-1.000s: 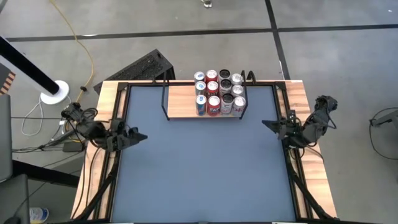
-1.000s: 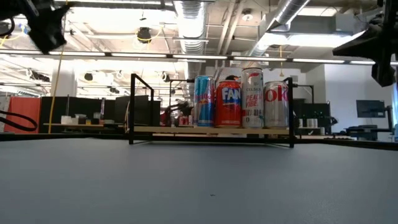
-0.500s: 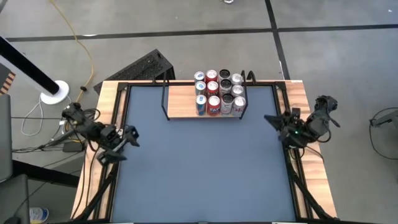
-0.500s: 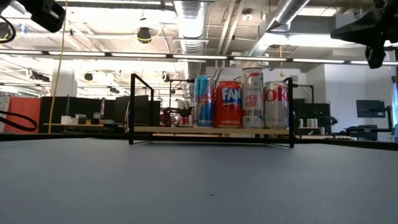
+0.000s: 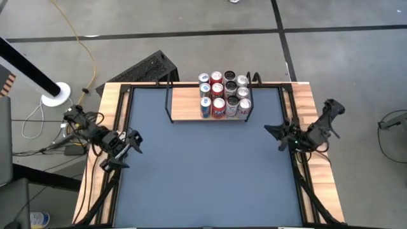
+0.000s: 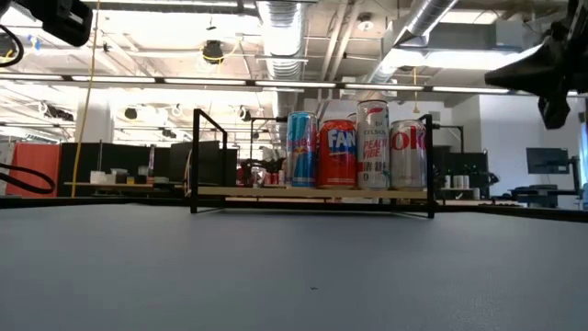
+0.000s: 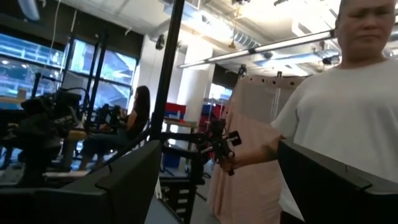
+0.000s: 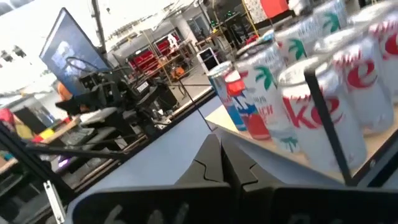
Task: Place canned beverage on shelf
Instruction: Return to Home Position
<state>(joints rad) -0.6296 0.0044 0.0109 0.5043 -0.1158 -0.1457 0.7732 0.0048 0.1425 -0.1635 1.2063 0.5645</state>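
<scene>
Along the far edge of the bench [image 5: 203, 184], the shelf [image 5: 184, 103] carries every can in view. The cans [image 5: 224, 94] are packed upright in tight rows at its right end, with the blue cans [image 5: 205, 95] as the leftmost column, and the rest of its board is bare. No can shows anywhere off the shelf, so the stocking looks finished; by my reading, only parking the arms is left.

Well to the left of the shelf and nearer the bench's front, the left gripper [image 5: 129, 147] hangs with its fingers [image 7: 124, 180] spread wide and nothing between them. Off the shelf's right end, the right gripper [image 5: 276, 133] points toward the cans. Its fingers [image 8: 202, 165] seem pressed together and empty, though the overhead view is too small to confirm it.
</scene>
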